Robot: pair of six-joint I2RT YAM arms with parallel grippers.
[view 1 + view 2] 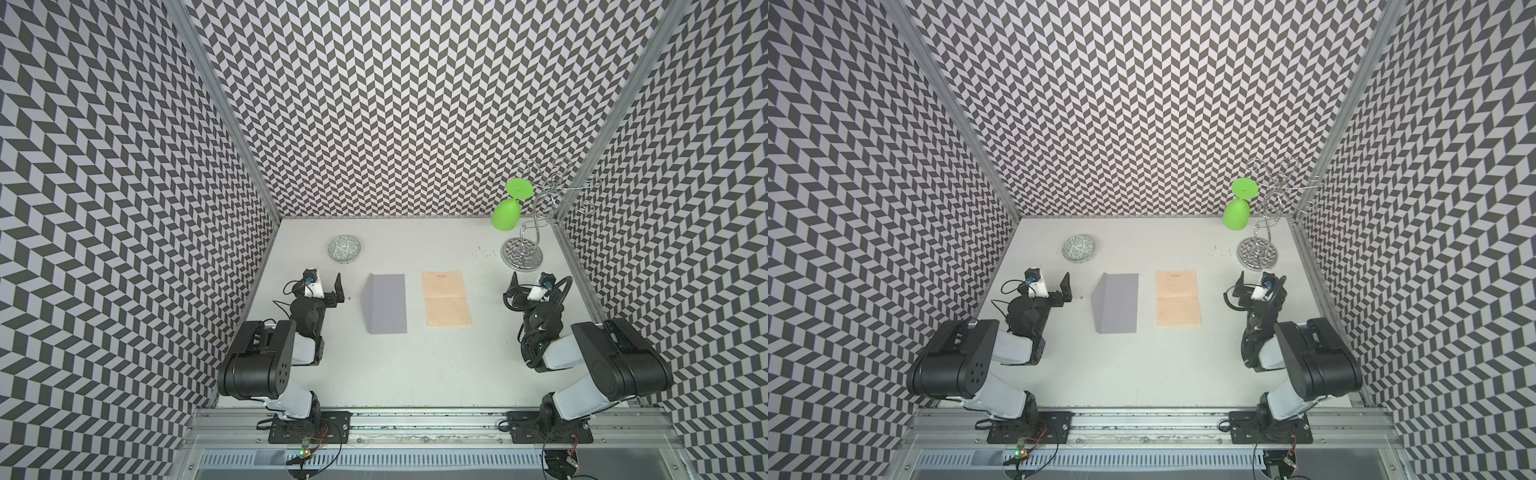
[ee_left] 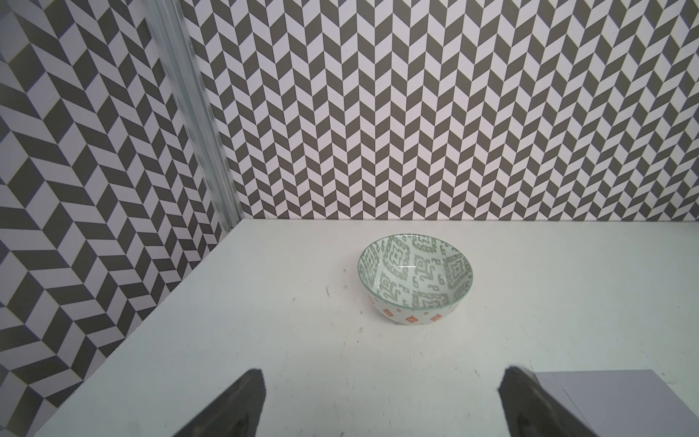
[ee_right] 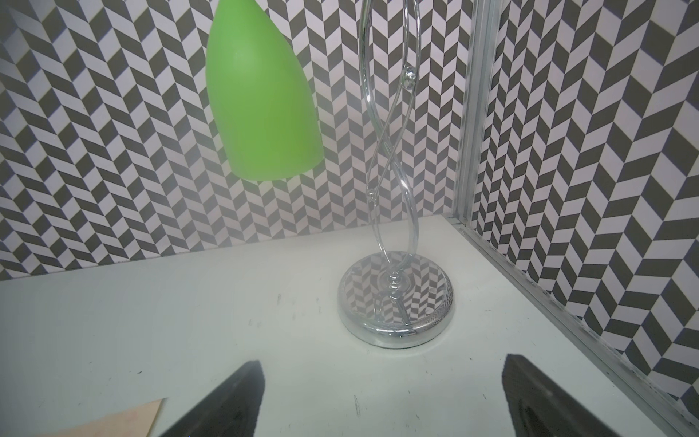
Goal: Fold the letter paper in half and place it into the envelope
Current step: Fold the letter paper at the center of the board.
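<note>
The letter paper (image 1: 446, 299) (image 1: 1178, 299) lies flat and unfolded at mid-table, peach-beige with a faint middle crease. Just to its left lies the grey-lavender envelope (image 1: 386, 303) (image 1: 1117, 302), its flap folded out along its left side. My left gripper (image 1: 326, 283) (image 2: 384, 374) hovers open to the left of the envelope, holding nothing; one envelope corner (image 2: 605, 401) shows beside a finger. Right of the paper, my right gripper (image 1: 528, 280) (image 3: 382, 363) is open and empty, with a corner of the paper (image 3: 125, 420) in its wrist view.
A patterned bowl (image 1: 344, 249) (image 2: 415, 278) stands at the back left. A chrome glass stand (image 1: 521, 253) (image 3: 395, 302) holds an upside-down green glass (image 1: 506, 214) (image 3: 261, 94) at the back right. Patterned walls enclose three sides.
</note>
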